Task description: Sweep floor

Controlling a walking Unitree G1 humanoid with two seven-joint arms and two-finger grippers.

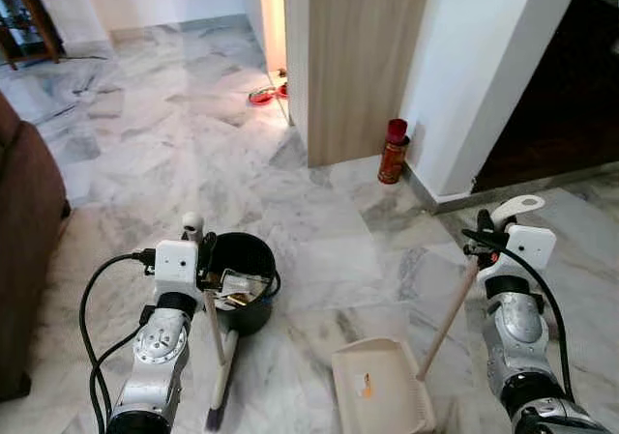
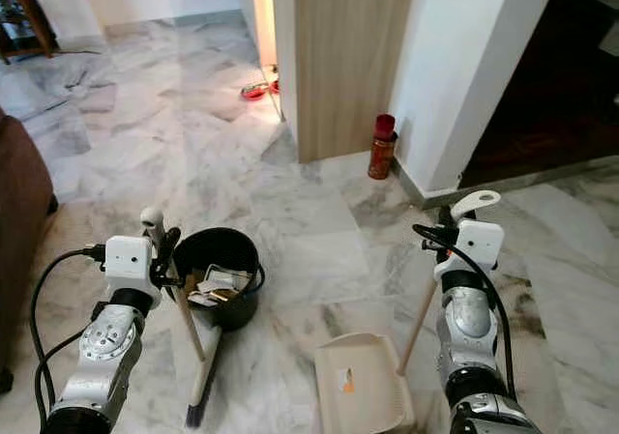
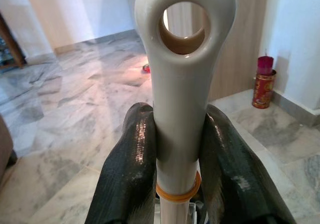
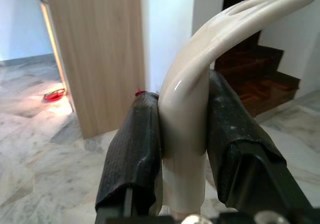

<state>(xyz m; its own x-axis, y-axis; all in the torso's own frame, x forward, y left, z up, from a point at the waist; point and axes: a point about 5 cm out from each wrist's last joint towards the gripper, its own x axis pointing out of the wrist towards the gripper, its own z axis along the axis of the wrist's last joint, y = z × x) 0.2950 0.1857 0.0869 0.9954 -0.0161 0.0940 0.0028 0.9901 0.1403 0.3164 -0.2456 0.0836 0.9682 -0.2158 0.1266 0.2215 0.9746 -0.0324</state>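
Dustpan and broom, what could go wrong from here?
The dustpan already holds a small orange scrap; tilting it on the way to the black bin could spill it. The left gripper pinches the broom near its top, so the head could swing into the bin. The red can could be toppled.

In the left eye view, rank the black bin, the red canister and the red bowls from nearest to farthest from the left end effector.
1. Black bin, right beside the left end effector, which grips the broom.
2. Red canister, ahead to the right, by the wall corner.
3. Red bowls, far ahead near the lit doorway.
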